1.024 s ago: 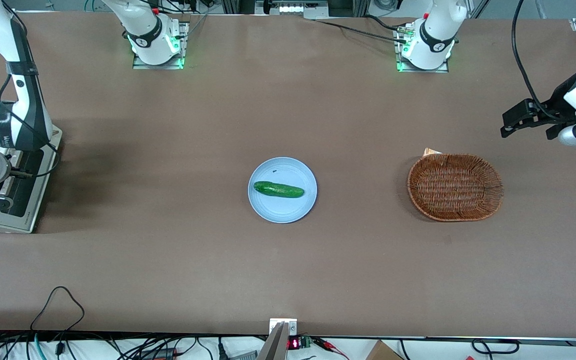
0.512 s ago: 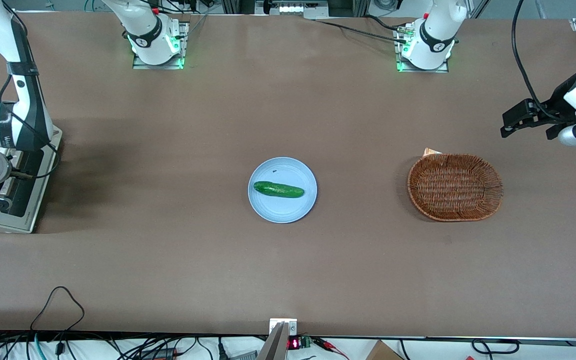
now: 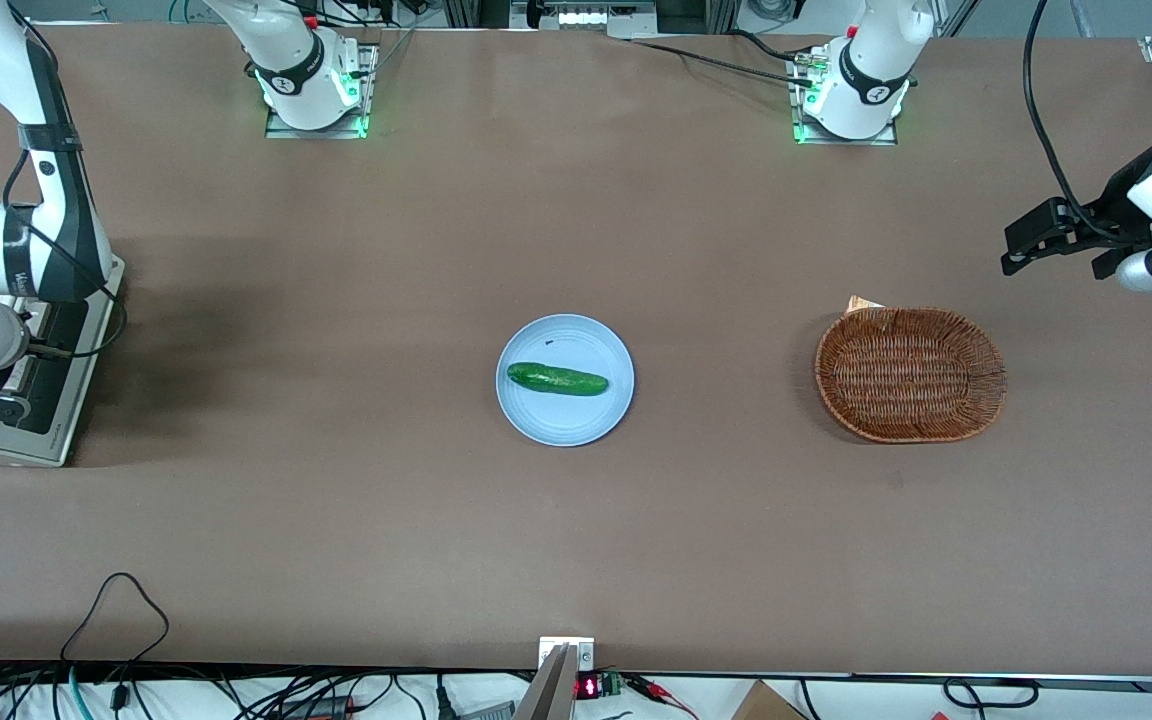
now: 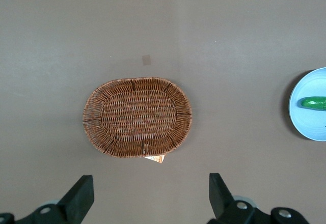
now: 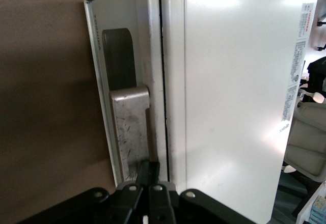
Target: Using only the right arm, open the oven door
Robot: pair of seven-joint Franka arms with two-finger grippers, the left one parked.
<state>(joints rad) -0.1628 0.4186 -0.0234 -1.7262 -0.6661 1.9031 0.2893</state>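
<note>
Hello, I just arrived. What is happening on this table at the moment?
The large white right arm is working on the small cream-white toaster oven at its own end of the table. Its black end effector sits at the silver-grey bar handle of the oven door, fingers close together at the seam between door and body. The door looks hardly opened, if at all. At mid-table a green cucumber lies on a light blue round plate, and a brown wicker basket stands untouched.

Right arm [image 3: 31,245] bent low — end effector [image 5: 149,175] fingers pressed together, pointing downward.
</note>
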